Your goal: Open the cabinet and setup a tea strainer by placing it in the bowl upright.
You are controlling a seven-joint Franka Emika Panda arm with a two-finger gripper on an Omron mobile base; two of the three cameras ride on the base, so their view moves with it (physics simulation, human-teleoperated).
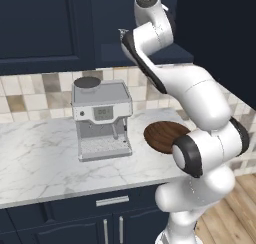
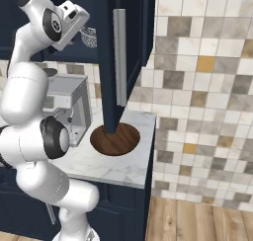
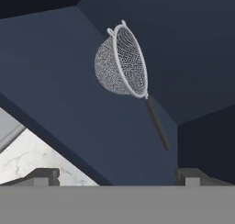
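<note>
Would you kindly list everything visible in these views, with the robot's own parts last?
cabinet: one, dark navy, upper wall, door swung open with a long silver handle
tea strainer: one, silvery mesh with dark handle, inside the cabinet
bowl: one, dark brown wood, on the counter below the door
coffee machine: one, silver-grey, on the counter left of the bowl
counter: one, white marble
arm: one, white
claw: one, dark fingers, open, facing the strainer

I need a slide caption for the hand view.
Open gripper faces the tea strainer inside the cabinet.
</note>
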